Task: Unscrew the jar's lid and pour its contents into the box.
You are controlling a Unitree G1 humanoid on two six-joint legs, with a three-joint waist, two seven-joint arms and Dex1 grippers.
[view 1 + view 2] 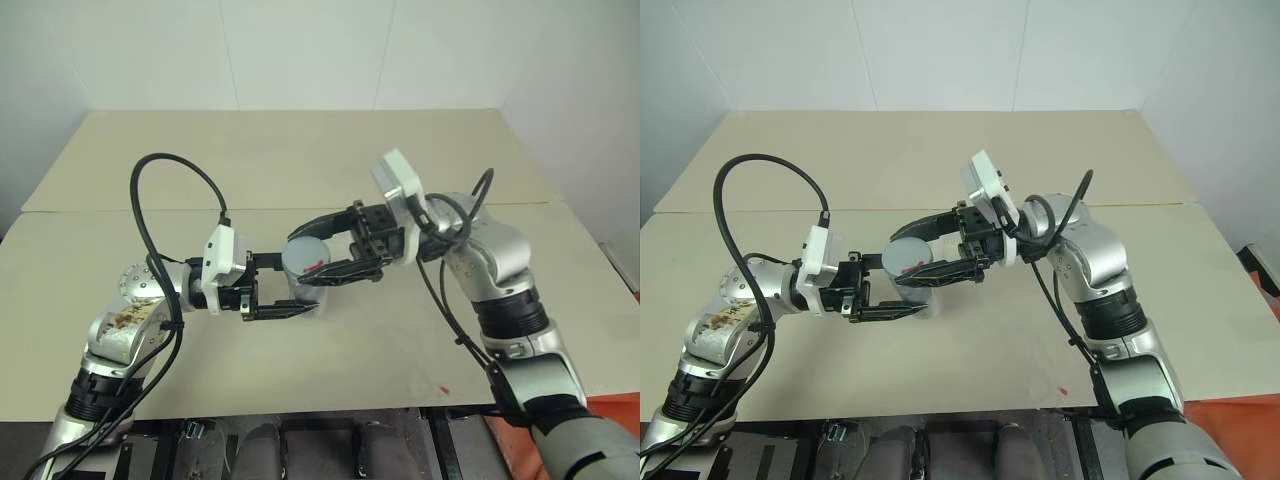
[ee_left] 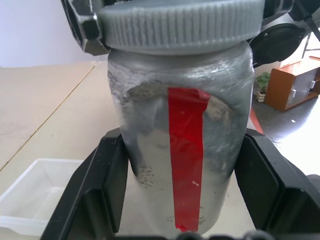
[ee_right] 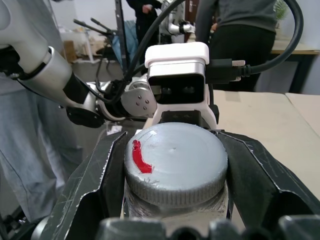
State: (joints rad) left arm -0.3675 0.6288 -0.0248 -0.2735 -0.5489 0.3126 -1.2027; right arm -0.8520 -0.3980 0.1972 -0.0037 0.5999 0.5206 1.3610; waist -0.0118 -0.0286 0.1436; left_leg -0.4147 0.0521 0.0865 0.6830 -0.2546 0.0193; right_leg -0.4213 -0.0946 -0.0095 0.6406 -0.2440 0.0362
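Above the middle of the table, the clear jar (image 1: 298,288) with its red stripe (image 2: 186,160) is upright in the air. My left gripper (image 1: 292,290) is shut on its body, one black finger (image 2: 100,195) on each side. The grey lid (image 3: 175,160) sits on top of the jar, and my right gripper (image 1: 306,255) is shut around its ribbed rim from the opposite side. Grey residue clouds the inside of the jar's wall. The translucent box (image 2: 35,192) rests on the table below and beside the jar, in the left wrist view.
The tan table (image 1: 300,150) has a seam across its middle and a small red mark (image 1: 443,389) near the front right edge. Black cables loop over both arms. People (image 3: 245,25) stand beyond the table in the right wrist view.
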